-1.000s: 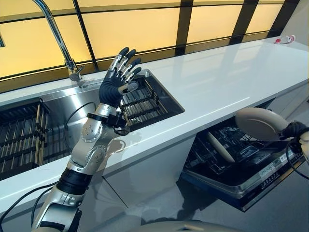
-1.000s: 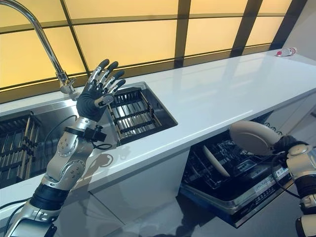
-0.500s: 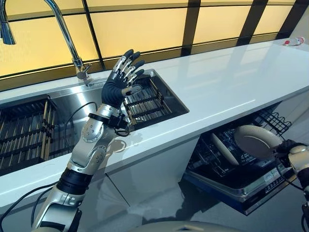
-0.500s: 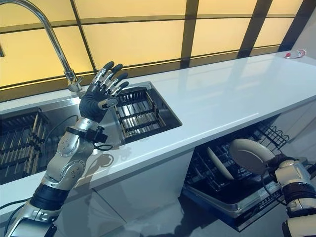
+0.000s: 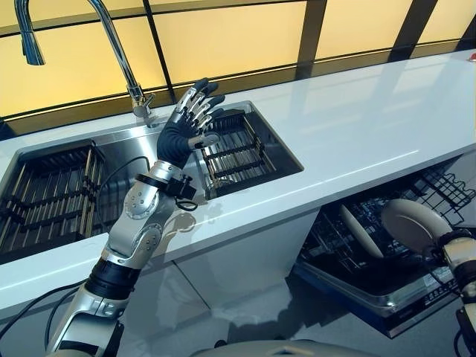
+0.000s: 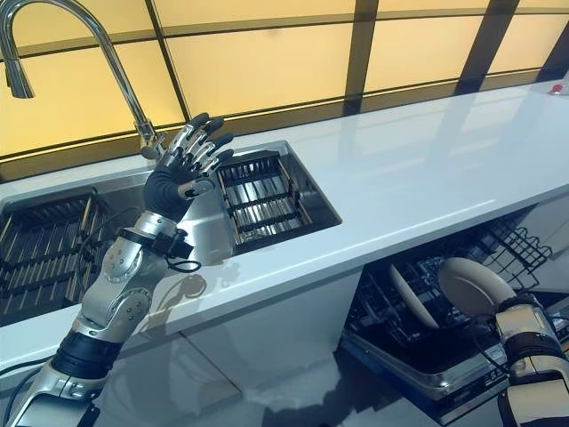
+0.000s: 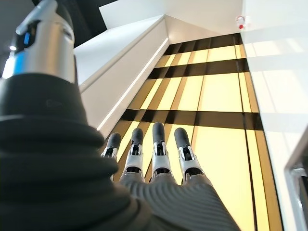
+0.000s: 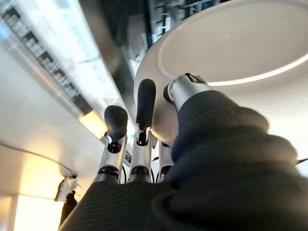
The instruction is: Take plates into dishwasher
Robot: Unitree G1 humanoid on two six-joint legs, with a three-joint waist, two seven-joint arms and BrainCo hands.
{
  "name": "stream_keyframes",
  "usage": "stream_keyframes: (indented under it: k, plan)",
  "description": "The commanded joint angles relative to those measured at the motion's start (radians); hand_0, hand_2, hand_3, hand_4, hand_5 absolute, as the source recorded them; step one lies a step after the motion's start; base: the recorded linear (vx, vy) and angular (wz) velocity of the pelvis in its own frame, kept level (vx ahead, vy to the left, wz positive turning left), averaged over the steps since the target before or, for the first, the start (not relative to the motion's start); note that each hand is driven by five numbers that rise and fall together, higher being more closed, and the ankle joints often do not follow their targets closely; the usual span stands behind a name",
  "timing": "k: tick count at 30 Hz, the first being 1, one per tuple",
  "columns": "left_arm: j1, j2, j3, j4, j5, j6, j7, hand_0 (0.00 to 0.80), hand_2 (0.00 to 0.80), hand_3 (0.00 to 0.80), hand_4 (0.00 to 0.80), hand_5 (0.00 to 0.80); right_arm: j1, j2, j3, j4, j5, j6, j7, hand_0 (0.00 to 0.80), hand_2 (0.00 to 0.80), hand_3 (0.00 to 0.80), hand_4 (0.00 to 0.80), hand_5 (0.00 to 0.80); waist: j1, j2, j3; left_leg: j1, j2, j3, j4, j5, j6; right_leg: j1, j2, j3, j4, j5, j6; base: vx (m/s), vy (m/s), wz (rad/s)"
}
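A long white countertop point(image 5: 357, 126) runs under the amber window panels, its surface smooth and glossy. Set into it is a steel sink point(image 5: 126, 152) with a tall curved faucet point(image 5: 111, 44) rising at its back edge. Two dark slatted racks sit in the basin: one point(image 5: 52, 193) at the robot's left end, the other point(image 5: 234, 149) at the right end (a bare strip of steel shows between them). At the counter's far right end lies a small white and red object point(image 6: 557, 88), too small to identify. Below the counter's front edge, the pulled-out dishwasher rack point(image 5: 372, 253) carries one plate point(image 5: 361, 230) standing on edge among the dark wire tines.
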Motion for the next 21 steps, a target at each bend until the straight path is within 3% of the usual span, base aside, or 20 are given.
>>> stream_keyframes:
  k: [1,12,21]
  plan:
    - [-0.11,0.029,-0.046,-0.013,-0.004,-0.052,0.002,0.0,0.0,0.0,0.0,0.0,-0.194,-0.054,0.0,0.086,0.043,-0.003,-0.144,0.8,0.8,0.8,0.8,0.8,0.037,0.011,0.036,-0.002,-0.058,-0.029,0.006,-0.089,0.079,-0.043,0.054,-0.06,0.009,0.013,-0.007,-0.063,-0.057,0.03]
    - [-0.195,0.06,-0.079,0.03,-0.011,-0.098,0.046,0.0,0.0,0.0,0.0,0.0,-0.39,-0.12,0.097,0.182,0.081,-0.088,-0.114,0.8,0.8,0.8,0.8,0.8,0.038,0.07,0.11,-0.051,-0.076,-0.054,0.006,-0.07,0.072,-0.082,0.046,-0.071,0.009,0.01,-0.015,-0.044,-0.036,0.08]
    - [-0.228,0.065,-0.077,0.03,0.001,-0.135,0.083,0.0,0.0,0.0,0.0,0.0,-0.47,-0.098,0.165,0.234,0.046,-0.08,-0.074,0.8,0.8,0.8,0.8,0.8,0.048,0.09,0.152,-0.079,-0.084,-0.063,0.006,-0.062,0.071,-0.113,0.044,-0.075,0.023,0.003,-0.022,-0.019,-0.036,0.02]
